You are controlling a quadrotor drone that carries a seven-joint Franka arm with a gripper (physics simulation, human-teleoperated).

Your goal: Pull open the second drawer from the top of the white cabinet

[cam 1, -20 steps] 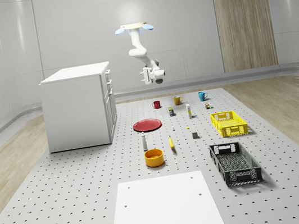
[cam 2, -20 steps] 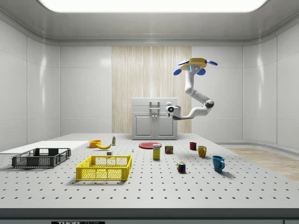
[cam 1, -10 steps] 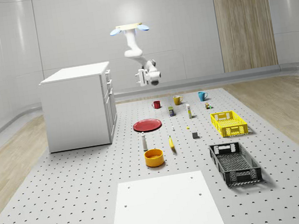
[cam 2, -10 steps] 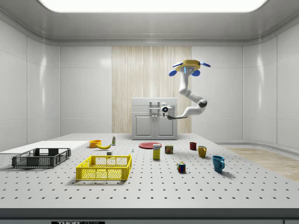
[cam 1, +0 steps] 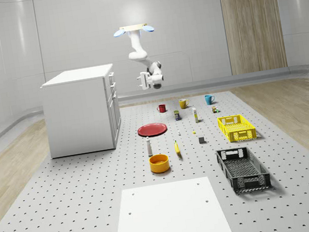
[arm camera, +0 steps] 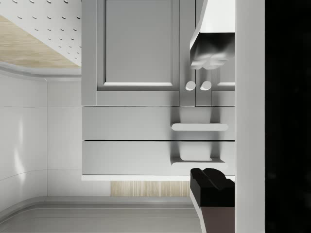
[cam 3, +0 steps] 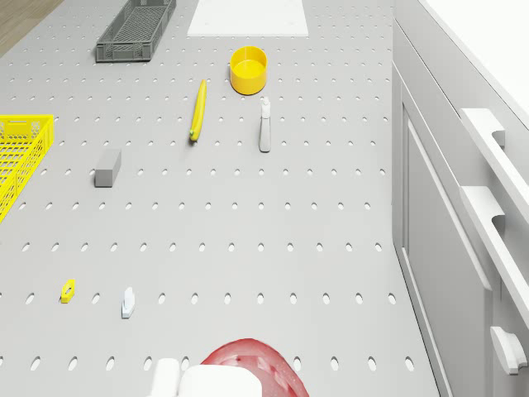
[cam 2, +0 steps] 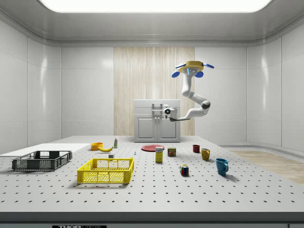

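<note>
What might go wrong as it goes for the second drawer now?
The top handle and second handle sit close together, so the open gripper might close on the wrong one. The drone hovers beside the cabinet, so pulling may drag it in instead of opening the drawer.

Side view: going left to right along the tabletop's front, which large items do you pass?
Black crate → yellow basket → colourful cube → blue mug.

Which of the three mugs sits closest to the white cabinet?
The red mug: it stands nearest the white cabinet, with the yellow mug and blue mug farther along.
</note>
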